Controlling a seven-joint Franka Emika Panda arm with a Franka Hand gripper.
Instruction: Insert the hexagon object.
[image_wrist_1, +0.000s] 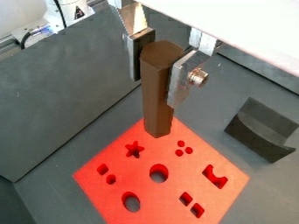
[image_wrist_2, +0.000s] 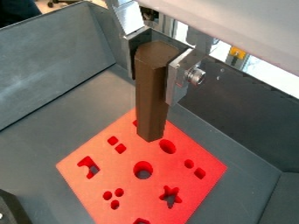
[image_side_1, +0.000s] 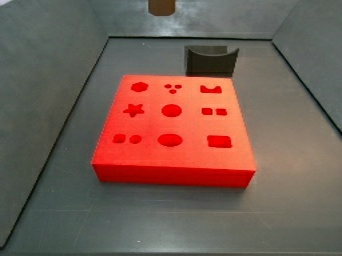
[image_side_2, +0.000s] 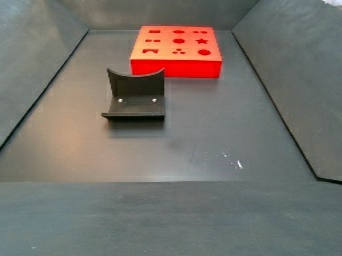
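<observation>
Brown hexagon object (image_wrist_1: 159, 87) in the silver tool (image_wrist_1: 163, 77); red block (image_side_1: 171, 130); dark grey fixture (image_side_2: 135, 96).

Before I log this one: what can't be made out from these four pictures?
- Gripper: absent from both side views; one shows only the hexagon object's tip, cut by the frame edge.
- Peg's upper end: in both side views, out of frame.
- Target hole: hidden behind the peg in one wrist view.
- Fixture: cut by the frame edge in one wrist view.
</observation>
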